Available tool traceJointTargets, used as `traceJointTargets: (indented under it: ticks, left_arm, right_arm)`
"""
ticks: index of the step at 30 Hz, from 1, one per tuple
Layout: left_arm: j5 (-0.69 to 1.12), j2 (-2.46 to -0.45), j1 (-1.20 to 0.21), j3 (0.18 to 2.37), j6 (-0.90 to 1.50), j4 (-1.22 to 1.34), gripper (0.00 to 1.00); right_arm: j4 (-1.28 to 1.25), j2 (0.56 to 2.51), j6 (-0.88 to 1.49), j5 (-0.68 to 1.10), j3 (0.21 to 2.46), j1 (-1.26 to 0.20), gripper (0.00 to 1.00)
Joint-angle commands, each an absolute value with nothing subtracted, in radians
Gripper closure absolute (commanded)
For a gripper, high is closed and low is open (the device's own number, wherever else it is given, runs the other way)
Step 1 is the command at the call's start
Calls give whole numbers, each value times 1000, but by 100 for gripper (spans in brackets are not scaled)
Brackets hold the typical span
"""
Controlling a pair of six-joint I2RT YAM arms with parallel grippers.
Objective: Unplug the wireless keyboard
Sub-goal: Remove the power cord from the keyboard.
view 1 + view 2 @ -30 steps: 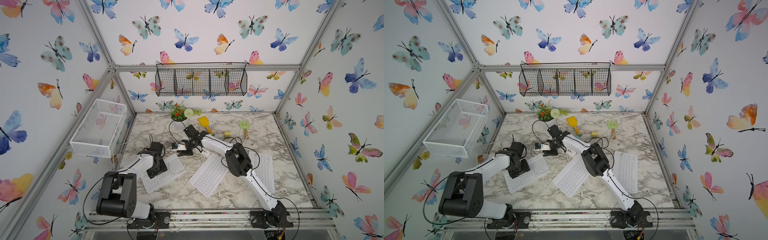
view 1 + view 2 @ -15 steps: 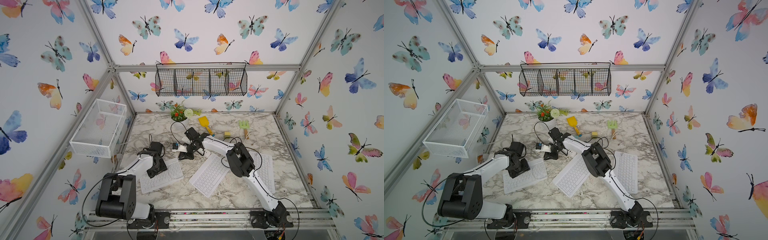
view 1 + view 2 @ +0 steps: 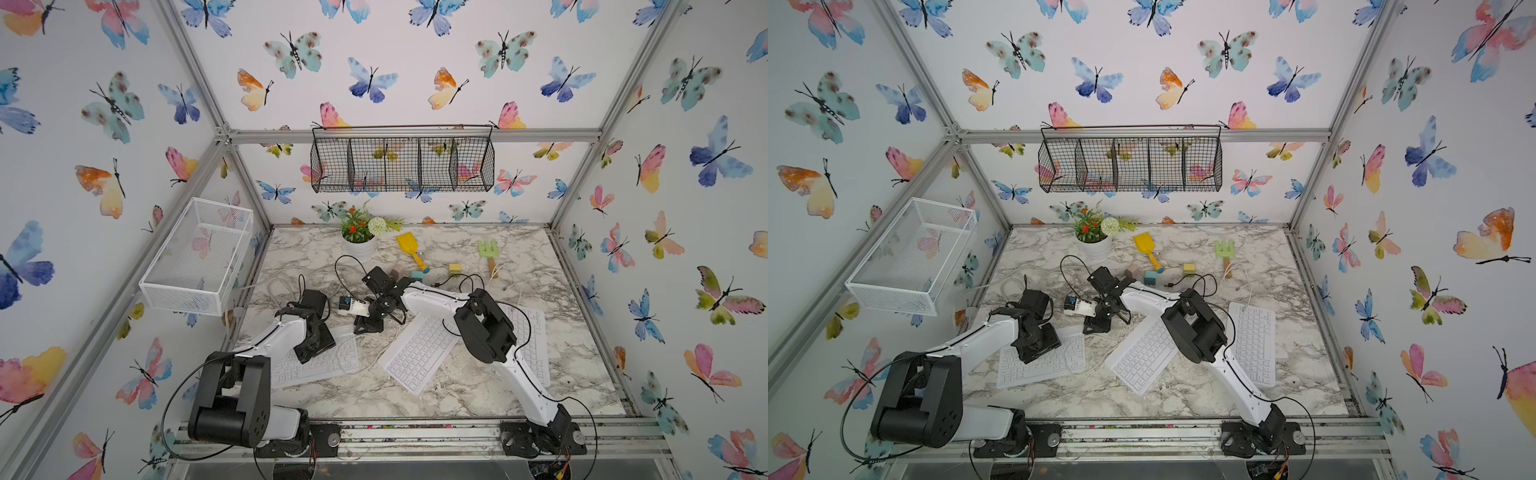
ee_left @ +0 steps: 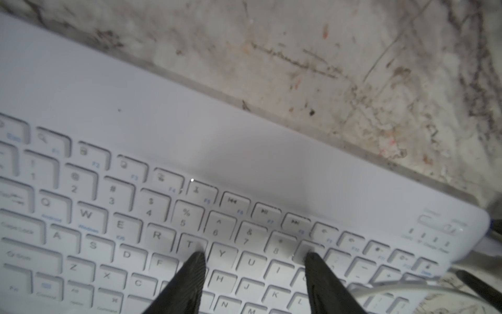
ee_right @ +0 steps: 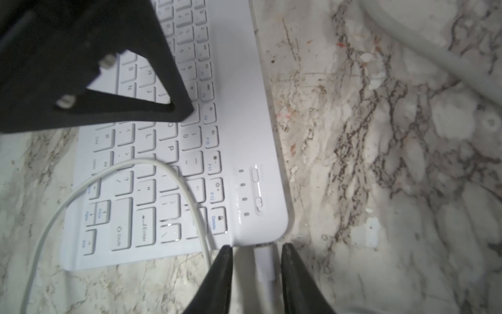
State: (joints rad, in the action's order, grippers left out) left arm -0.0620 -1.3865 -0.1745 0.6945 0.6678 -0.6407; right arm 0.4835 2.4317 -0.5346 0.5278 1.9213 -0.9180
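Keyboard slid slightly under the spread left tool; right tool parted astride its plug

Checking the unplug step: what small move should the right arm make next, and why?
Probably close the right gripper: its jaws stand apart either side of the white plug at the edge of the keyboard, not gripping it. The left gripper rests on that keyboard, likely bracing it.

Lab robot cell: aluminium frame, butterfly wallpaper.
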Motion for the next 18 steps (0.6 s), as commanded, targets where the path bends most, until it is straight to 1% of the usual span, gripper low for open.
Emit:
traceJointTargets:
  ticks: [1,5,11,13,18]
  left_arm:
    - [-72,-1389,-195,692,696,-670,39]
    - [-80,-1399,-202,679,700,-665,39]
    - [-82,-1413,-203,658,699,-652,39]
    - [-78,-1411,-204,649,701,-640,39]
    - [-75,-1419,-204,640,696,-630,39]
  right_arm:
    - [612,2485,-535,445,1942,-916,70]
    - [658,2508,-543,394,1952,-917,73]
    - [707,2540,-562,361,1995,-929,74]
    - [720,2552,-573,355,2001,-941,74]
    - [735,2566,-590,360,1978,-968,70]
